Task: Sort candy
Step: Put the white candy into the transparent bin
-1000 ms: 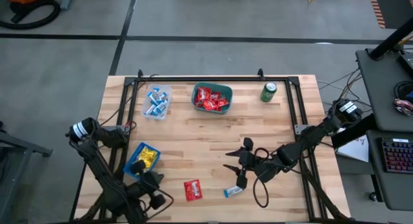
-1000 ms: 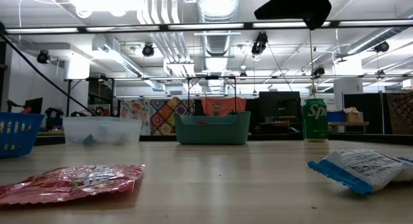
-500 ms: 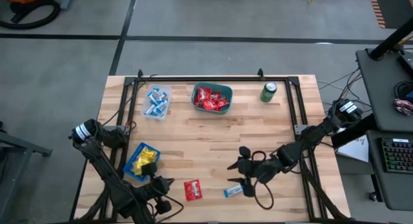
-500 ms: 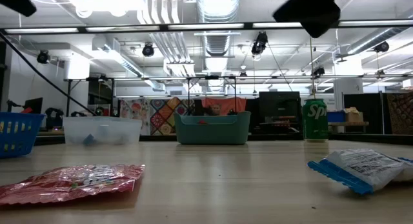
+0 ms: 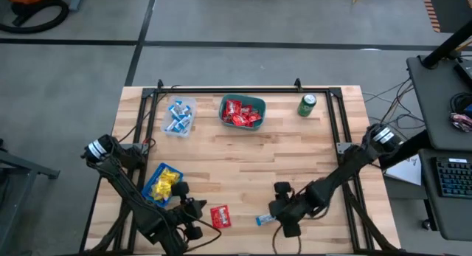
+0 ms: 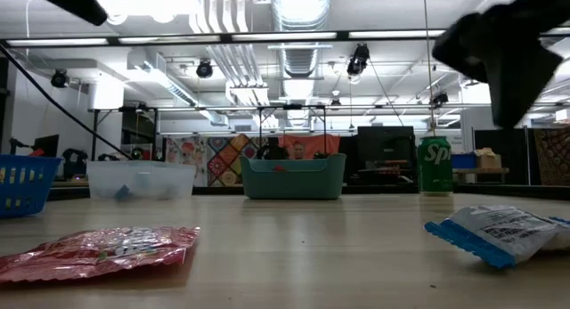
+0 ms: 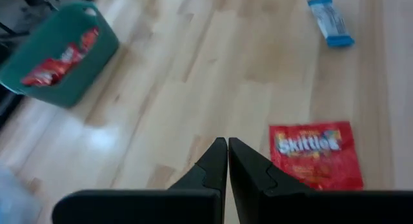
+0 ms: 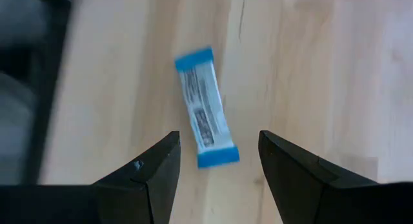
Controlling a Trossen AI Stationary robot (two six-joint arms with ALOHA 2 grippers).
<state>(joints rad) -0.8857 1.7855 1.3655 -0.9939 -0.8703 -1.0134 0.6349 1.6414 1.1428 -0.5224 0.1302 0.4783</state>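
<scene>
- Right tool (image 8: 218, 161) is hanging partly open, holding nothing, directly above the blue wrapper (image 8: 205, 108) lying on the bench (image 5: 295, 153) near its front edge.
- Left tool (image 7: 228, 161) is sitting fully closed and empty, just beside the red packet (image 7: 313, 153) lying flat on the bench.
- Blue basket (image 5: 151, 191) is holding yellow packets (image 5: 168, 181).
- Green bin (image 5: 259, 102) is holding red packets.
- Clear tub (image 5: 190, 102) is holding blue wrappers.
- Can (image 5: 307, 105) is standing near the back right.
</scene>
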